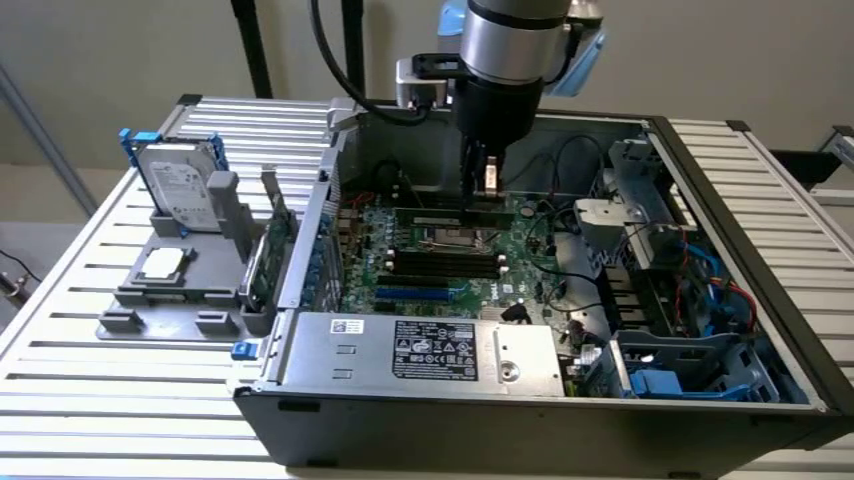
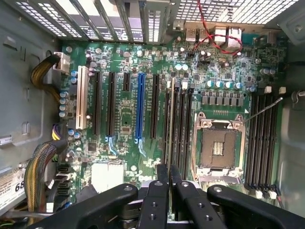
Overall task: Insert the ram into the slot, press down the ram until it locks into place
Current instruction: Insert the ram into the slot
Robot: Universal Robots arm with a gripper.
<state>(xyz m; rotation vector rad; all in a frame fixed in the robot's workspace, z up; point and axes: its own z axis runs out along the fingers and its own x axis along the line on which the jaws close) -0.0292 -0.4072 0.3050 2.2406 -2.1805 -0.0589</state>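
From where I stand, just "68" reads, on a white label (image 2: 13,183) at eight o'clock of the motherboard (image 2: 119,119); the power supply's black sticker (image 1: 438,352) is illegible.

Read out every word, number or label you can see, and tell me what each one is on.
"68": on a white sticker, cut off by the frame.
Black label on the silver power supply: too small to read.
Hard drive label: too small to read.
Motherboard printing: too small to read.
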